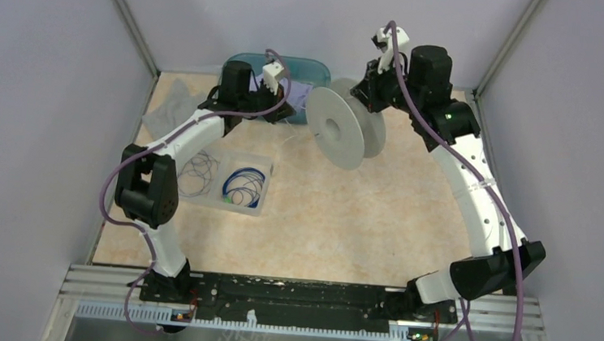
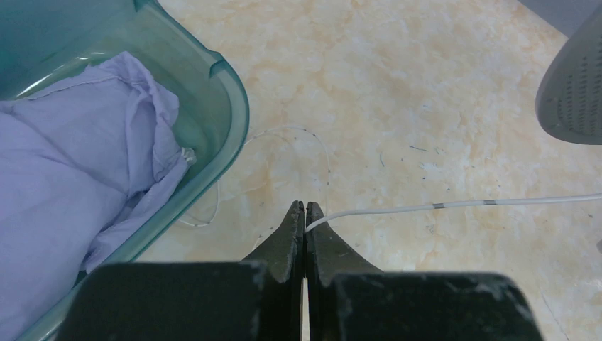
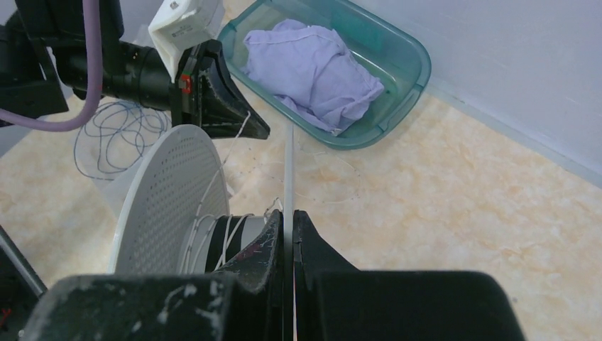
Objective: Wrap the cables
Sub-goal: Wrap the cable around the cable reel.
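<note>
Slippage was the risk: left gripper (image 2: 305, 210) pinched the white cable (image 2: 454, 204) low centre, its length running right; right gripper (image 3: 287, 217) clamped the spool (image 3: 167, 192) by its rim; a sharp tug could free the cable.

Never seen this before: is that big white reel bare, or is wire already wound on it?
Some is wound on. The right wrist view shows a few turns of whitish wire around the reel's dark core.

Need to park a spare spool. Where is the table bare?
Bare: tabletop between the clear tray and the right arm. Crowded: far edge, with teal bin, spool, and left hand pinching the white cable and right hand holding the spool by its rim.
</note>
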`<action>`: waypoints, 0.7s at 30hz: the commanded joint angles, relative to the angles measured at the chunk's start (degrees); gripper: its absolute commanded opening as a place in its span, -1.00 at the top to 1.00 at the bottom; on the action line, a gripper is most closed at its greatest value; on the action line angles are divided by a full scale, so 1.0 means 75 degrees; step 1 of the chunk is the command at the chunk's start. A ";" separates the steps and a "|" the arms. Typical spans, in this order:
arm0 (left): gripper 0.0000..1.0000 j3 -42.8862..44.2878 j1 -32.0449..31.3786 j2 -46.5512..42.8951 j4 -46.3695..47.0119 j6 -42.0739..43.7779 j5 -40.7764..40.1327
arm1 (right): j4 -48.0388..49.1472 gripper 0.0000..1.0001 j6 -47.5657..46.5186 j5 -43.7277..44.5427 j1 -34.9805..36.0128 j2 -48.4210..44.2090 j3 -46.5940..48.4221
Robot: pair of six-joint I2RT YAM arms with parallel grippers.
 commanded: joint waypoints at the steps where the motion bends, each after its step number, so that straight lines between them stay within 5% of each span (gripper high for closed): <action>1: 0.99 -0.0322 0.0057 0.0169 0.0539 -0.0368 0.0690 | 0.0429 1.00 0.0716 -0.0216 -0.0116 0.0063 0.0972; 15: 0.99 -0.2014 -0.0233 -0.0010 0.3097 -0.1138 0.2239 | 0.0404 1.00 0.1773 0.0146 -0.0212 0.0736 0.2015; 21: 0.80 -0.2028 -0.0401 0.0201 0.3657 -0.1550 0.2553 | 0.0388 1.00 0.2000 0.0030 -0.0212 0.0915 0.2351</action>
